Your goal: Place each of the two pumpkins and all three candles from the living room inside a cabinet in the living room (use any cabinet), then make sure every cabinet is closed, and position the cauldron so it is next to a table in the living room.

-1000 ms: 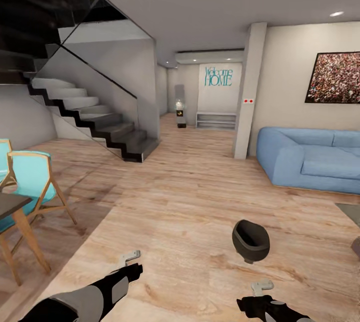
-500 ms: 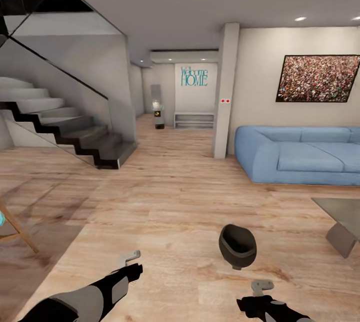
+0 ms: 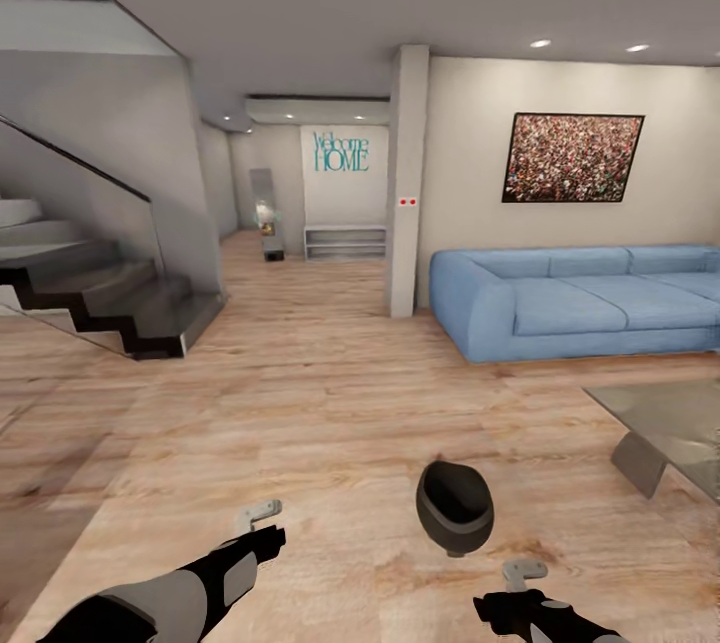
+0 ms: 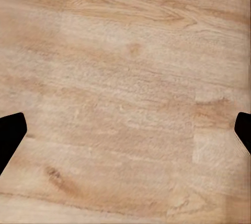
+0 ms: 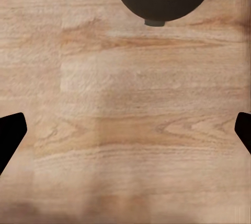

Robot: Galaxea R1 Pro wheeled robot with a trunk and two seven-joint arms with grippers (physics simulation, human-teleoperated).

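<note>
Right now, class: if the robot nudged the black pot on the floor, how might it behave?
The pot has a round belly and seems to stand on a small foot, so it may tip or wobble. Its glossy skin could slip on the smooth wooden floor. It looks rigid, unlikely to flex.

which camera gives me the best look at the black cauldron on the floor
The head view: the whole cauldron stands on the wood floor, mouth visible, ahead of the right gripper. The right wrist view catches part of its body, cut off by the edge. The left wrist view shows floor.

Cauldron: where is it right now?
In the head view the cauldron sits on the wooden floor, just ahead of the right end effector, with the coffee table off to its right.
</note>
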